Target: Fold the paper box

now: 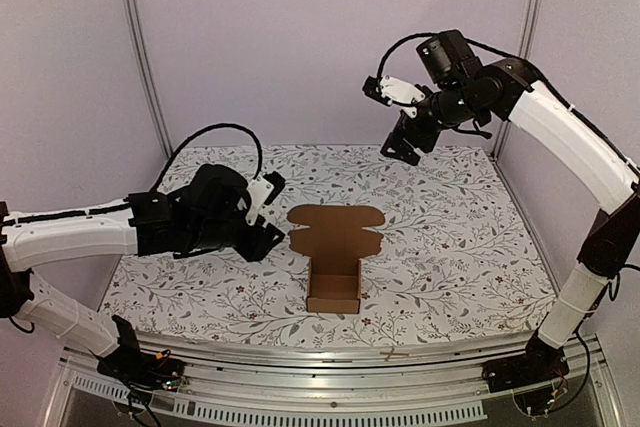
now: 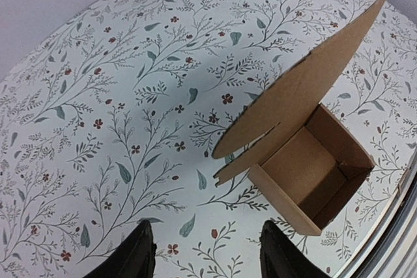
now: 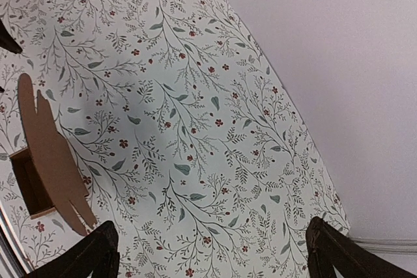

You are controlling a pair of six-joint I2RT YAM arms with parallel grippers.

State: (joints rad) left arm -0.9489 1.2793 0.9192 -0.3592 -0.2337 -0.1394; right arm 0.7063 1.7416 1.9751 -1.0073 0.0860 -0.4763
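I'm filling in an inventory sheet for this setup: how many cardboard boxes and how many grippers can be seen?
paper box: 1
grippers: 2 (left gripper, right gripper)
Total: 3

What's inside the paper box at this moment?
Only bare cardboard floor and inner walls show in the paper box; no object seen. Its raised lid flap does not cover the inside in the left wrist view.
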